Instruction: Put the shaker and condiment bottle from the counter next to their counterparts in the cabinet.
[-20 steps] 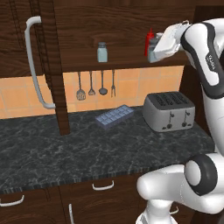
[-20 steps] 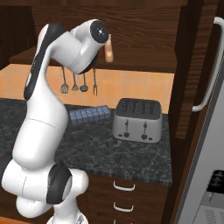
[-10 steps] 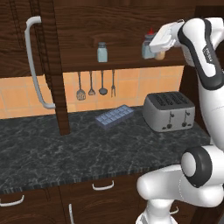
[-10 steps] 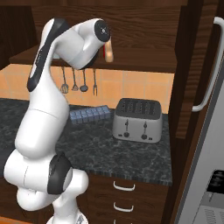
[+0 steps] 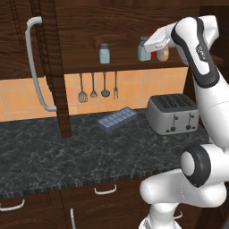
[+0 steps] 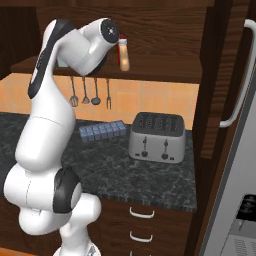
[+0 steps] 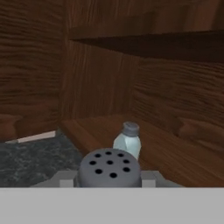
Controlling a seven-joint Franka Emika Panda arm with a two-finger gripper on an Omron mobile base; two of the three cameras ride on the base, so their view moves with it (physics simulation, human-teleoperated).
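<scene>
My gripper [image 5: 148, 45] is shut on the shaker [image 5: 143, 49], a pale blue-grey glass one, and holds it at the level of the cabinet's shelf board [image 5: 125, 65]. In the hand view its grey perforated cap [image 7: 109, 168] sits right between my fingertips. Its twin shaker [image 5: 104, 53] [image 7: 127, 140] stands on the shelf further left. Just right of my hand the tan-orange condiment bottle [image 5: 163, 53] [image 6: 124, 55] stands on the shelf, with a sliver of the red bottle [image 5: 154, 55] beside it. The dark counter [image 5: 67, 152] lies below.
The open cabinet door with its curved grey handle [image 5: 34, 62] hangs at the left. A toaster [image 5: 172, 114] and a blue-grey compartment tray [image 5: 117, 119] stand on the counter. Utensils [image 5: 98, 85] hang on the tiled wall. A fridge [image 6: 235, 175] stands at the right.
My hand has carried the shaker left along the shelf, past the two bottles and closer to the twin shaker.
</scene>
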